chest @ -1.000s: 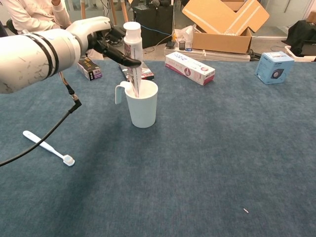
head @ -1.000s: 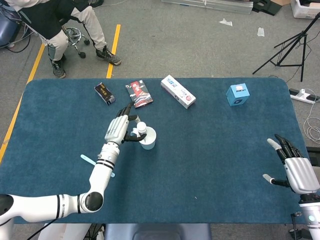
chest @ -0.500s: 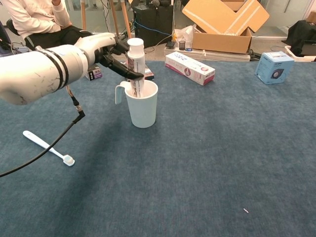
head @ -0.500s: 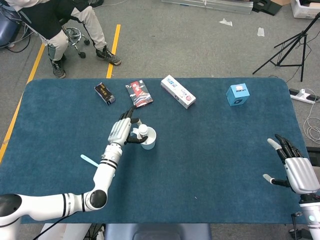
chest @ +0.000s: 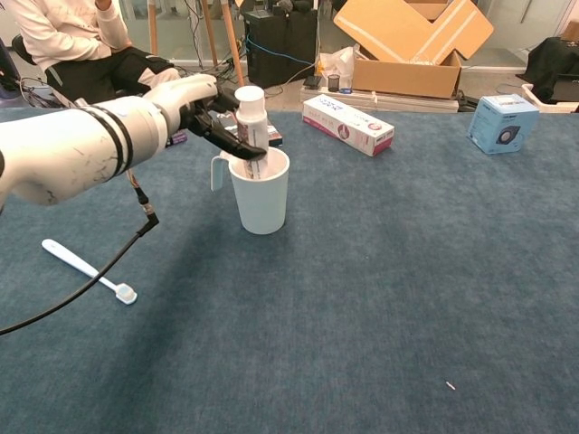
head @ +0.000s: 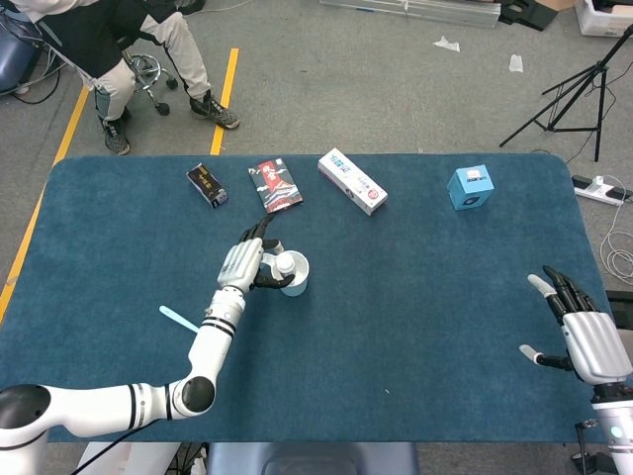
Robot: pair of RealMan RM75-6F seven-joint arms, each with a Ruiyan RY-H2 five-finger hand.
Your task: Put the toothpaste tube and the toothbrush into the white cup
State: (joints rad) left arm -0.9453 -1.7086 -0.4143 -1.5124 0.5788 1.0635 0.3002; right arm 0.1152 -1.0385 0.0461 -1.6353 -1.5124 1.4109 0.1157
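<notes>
Standing capped toothpaste tube (chest: pixel 250 116) inside white cup (chest: pixel 261 193), label unreadable

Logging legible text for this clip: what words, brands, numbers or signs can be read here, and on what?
None can be read with confidence.
White carton: pink and blue print, too small.
Blue box: a round graphic, label blurred.
Dark packet: red and white print, illegible.
Small dark box: gold marks, illegible.
Toothpaste tube, held by the left hand in the white cup: print blurred.
</notes>
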